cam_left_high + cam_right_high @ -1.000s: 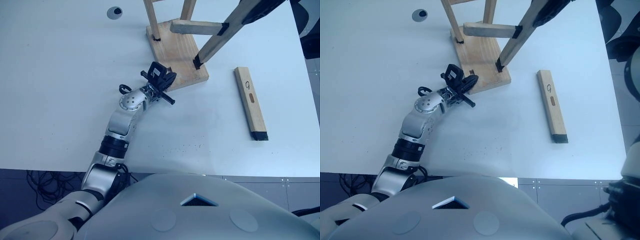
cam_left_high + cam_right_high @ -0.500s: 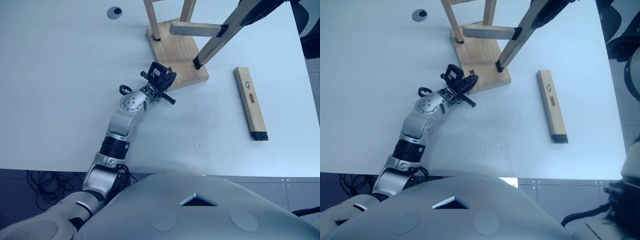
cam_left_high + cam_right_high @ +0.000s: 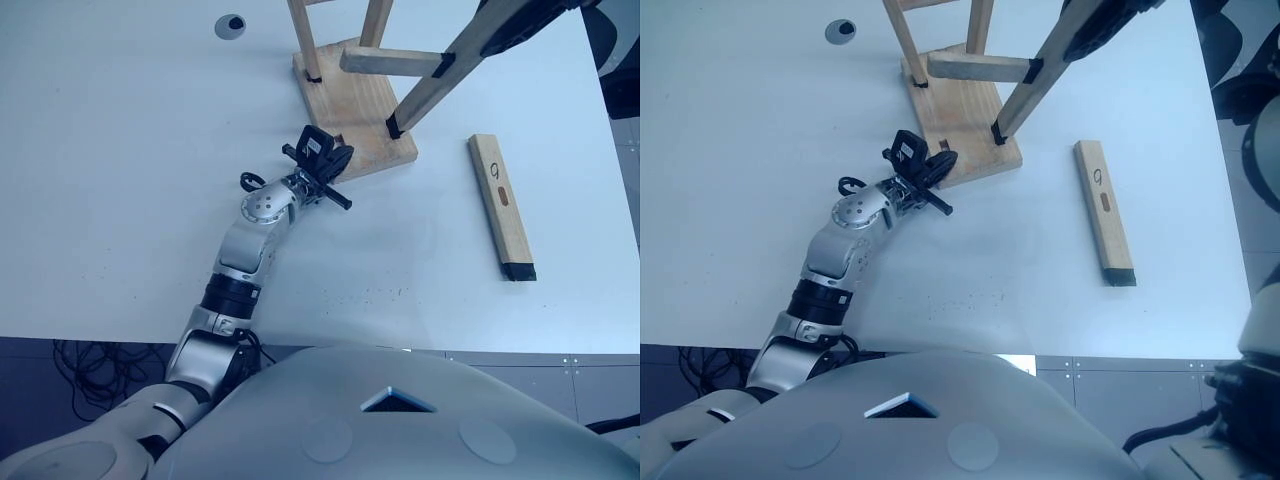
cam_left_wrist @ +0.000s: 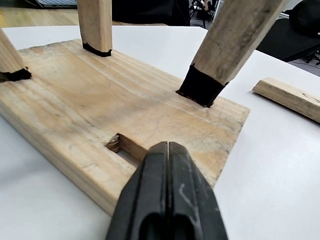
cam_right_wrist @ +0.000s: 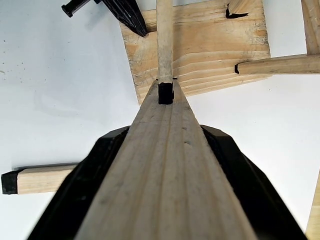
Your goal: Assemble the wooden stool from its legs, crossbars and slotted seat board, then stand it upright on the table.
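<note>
1. A white table point(image 3: 120, 150) is seen, with a round dark port point(image 3: 230, 25) set into its far left part
2. The slotted seat board point(image 3: 360, 110) is laid flat on it, with legs standing up from its slots and a crossbar point(image 3: 390, 60) joined between two of them
3. A slanted leg point(image 3: 440, 75) is pinched by the right gripper point(image 5: 166, 145); its black-tipped end is set at the board's near right corner
4. The left gripper point(image 4: 168, 146) is pressed together with nothing held, its tips just beside the board's near edge, where an open slot point(image 4: 122, 145) lies directly ahead
5. A loose leg point(image 3: 500, 205) is left flat to the right of the board, apart from it, its long axis running away from the robot and its black tip nearest
6. The loose leg is judged nearer the right arm, which is occupied, while the open slot is nearer the left
</note>
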